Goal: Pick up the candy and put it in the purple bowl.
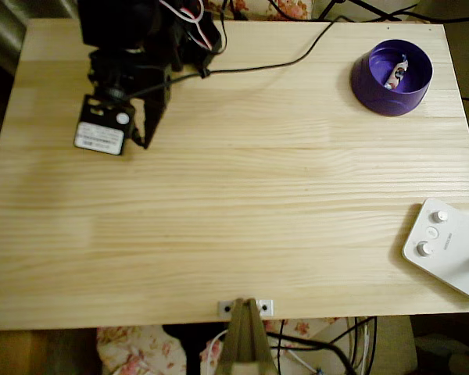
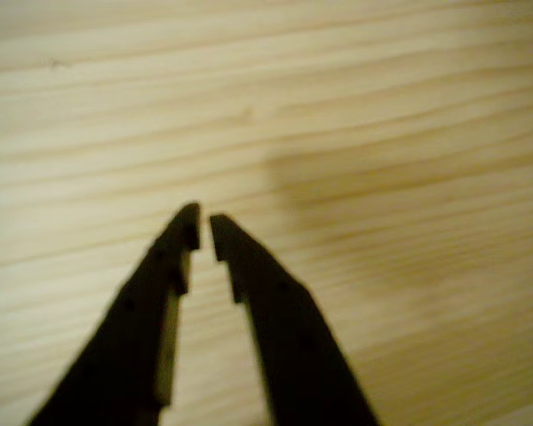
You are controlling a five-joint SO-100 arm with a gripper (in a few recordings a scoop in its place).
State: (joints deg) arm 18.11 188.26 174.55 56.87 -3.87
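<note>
The purple bowl [image 1: 392, 78] stands at the table's far right corner in the overhead view. The candy [image 1: 395, 73], a small whitish wrapped sweet, lies inside it. My gripper [image 1: 144, 141] is far from the bowl, folded back at the table's far left, with its tips pointing down toward the wood. Seen from the wrist, the gripper [image 2: 203, 227] hangs over bare wood. Its two dark fingers [image 2: 164, 266] almost meet at the tips, and nothing is between them.
A white device with round buttons [image 1: 445, 246] lies at the right front edge of the wooden table [image 1: 234, 219]. A black cable [image 1: 273, 64] runs across the far side from the arm. A small clamp [image 1: 245, 307] sits at the front edge.
</note>
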